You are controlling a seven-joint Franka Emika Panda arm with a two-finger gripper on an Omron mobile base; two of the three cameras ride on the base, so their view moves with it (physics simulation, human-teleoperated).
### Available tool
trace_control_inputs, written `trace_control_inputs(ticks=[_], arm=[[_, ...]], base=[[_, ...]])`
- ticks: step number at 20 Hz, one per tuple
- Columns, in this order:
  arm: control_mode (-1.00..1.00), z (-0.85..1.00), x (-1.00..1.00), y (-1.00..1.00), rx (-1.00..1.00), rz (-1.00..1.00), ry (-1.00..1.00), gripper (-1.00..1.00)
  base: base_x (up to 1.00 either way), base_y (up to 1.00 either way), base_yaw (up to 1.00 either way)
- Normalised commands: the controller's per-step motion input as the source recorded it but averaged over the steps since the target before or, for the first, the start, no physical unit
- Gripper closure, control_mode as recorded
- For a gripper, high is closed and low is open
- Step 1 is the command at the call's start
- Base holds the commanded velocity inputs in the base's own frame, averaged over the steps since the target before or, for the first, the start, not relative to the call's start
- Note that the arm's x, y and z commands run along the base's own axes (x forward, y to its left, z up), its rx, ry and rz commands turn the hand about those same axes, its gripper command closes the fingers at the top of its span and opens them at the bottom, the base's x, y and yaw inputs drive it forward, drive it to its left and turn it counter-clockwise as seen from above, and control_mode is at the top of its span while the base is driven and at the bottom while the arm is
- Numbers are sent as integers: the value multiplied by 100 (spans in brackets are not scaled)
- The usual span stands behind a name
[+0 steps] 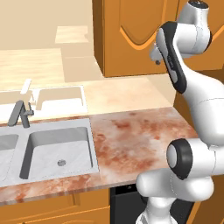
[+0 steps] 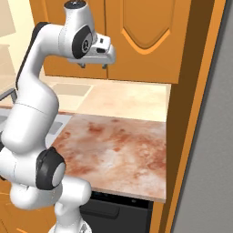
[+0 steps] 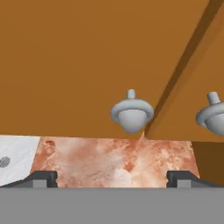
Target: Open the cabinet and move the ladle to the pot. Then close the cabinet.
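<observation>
The cabinet (image 1: 131, 35) (image 2: 141, 41) hangs over the counter with both arched doors shut. In the hand view its two round silver knobs (image 3: 131, 114) (image 3: 213, 116) sit either side of the seam between the doors, close ahead. My gripper (image 2: 93, 64) (image 1: 155, 56) (image 3: 113, 179) is raised at the doors' lower edge, open and holding nothing. The left knob lies between the fingertips (image 3: 41, 178) and slightly above them. The ladle and the pot are out of view.
A marbled reddish counter (image 1: 135, 135) (image 2: 113, 145) runs below the cabinet. A steel sink (image 1: 57, 148) with a faucet (image 1: 22, 113) sits to the left. A tall orange side panel (image 2: 191, 113) bounds the counter on the right.
</observation>
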Motion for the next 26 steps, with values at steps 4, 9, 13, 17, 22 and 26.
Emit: trace_control_inputs(ticks=[4, 9, 13, 17, 22, 26], arm=[[-100, 20, 32, 0, 0, -3, 0, -100], [-100, 15, 25, 0, 0, -4, 0, -100], [-100, 4, 20, -1, 0, -5, 0, -100], [-100, 0, 14, 0, 0, -2, 0, -100], [-100, 0, 11, 0, 0, 0, 0, -100], [-100, -4, 7, 0, 0, 0, 0, -100]], base=[[0, 0, 0], [0, 0, 0], [0, 0, 0], [0, 0, 0], [0, 0, 0], [0, 0, 0]])
